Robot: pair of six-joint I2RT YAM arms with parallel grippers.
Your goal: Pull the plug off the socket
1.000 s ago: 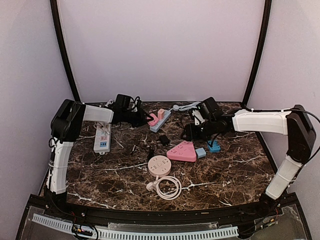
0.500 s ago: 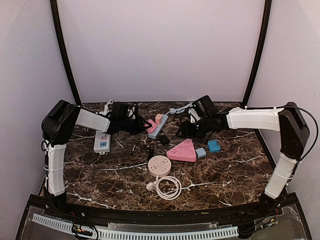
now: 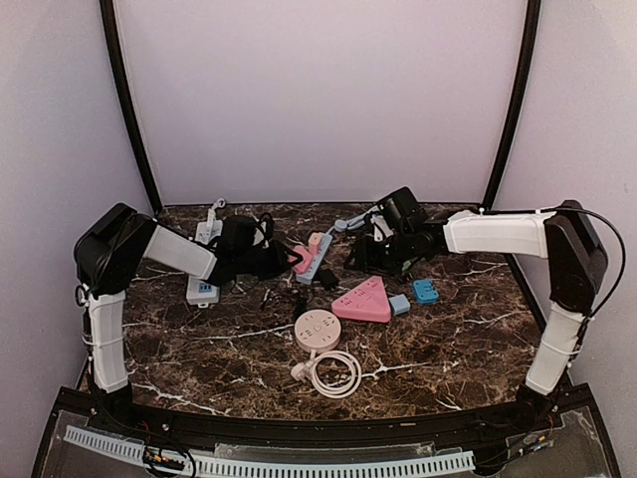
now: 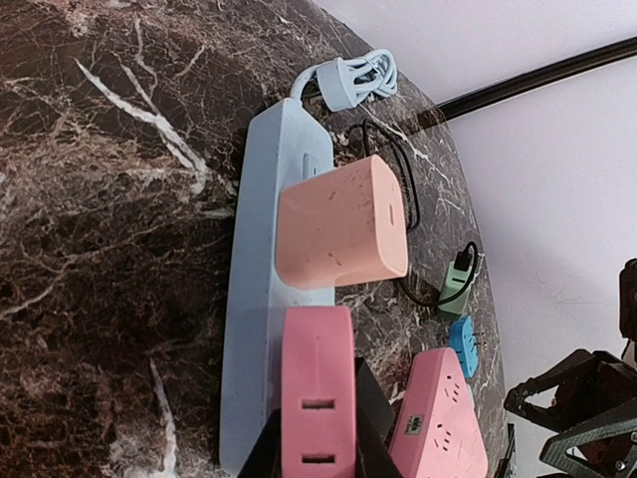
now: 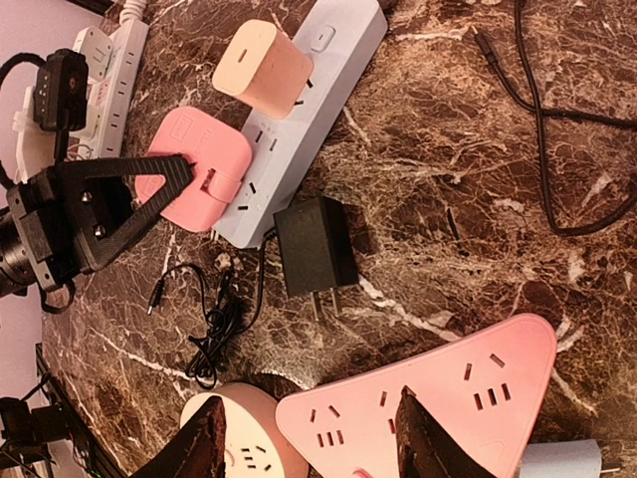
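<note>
Marble table (image 3: pixel 448 339), left hand (image 4: pixel 318 453) gripping pink plug (image 4: pixel 318 388)

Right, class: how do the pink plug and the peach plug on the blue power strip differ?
The pink plug is clamped in the left gripper; the peach plug is untouched. The pink plug's face shows socket slots; the peach plug's shows one small slot. Both sit on the blue strip.
</note>
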